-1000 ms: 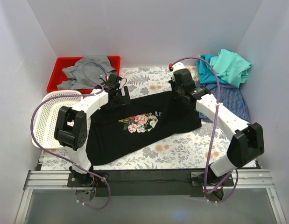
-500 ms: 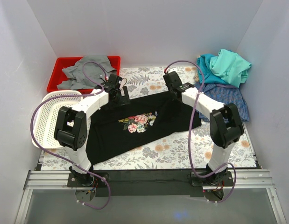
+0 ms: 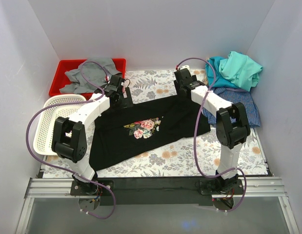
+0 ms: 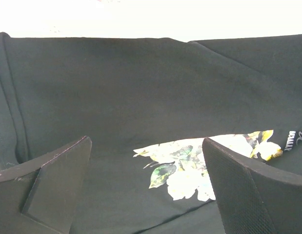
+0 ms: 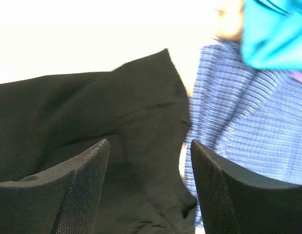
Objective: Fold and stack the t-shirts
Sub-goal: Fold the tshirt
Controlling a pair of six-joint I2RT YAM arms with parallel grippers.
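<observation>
The black t-shirt (image 3: 141,141) with a rose print (image 3: 143,127) lies spread on the floral table cover. My left gripper (image 3: 116,93) hovers open over its far left edge; in the left wrist view the jaws (image 4: 146,146) stand wide above black cloth (image 4: 141,87) and the print (image 4: 199,161). My right gripper (image 3: 185,89) is open over the shirt's far right corner, nothing between its fingers (image 5: 150,146); below lie black cloth (image 5: 92,107) and the blue-checked shirt (image 5: 248,117). The teal (image 3: 216,68), mint-green (image 3: 243,68) and blue-checked (image 3: 238,105) shirts are piled at the back right.
A red bin (image 3: 68,66) holding a grey cloth (image 3: 90,73) stands at the back left. In front of it sits a white mesh basket (image 3: 48,126). White walls close in the table on three sides.
My right gripper has opened and let go of the black shirt, and its arm has come down lower. The left arm has shifted slightly back and left.
</observation>
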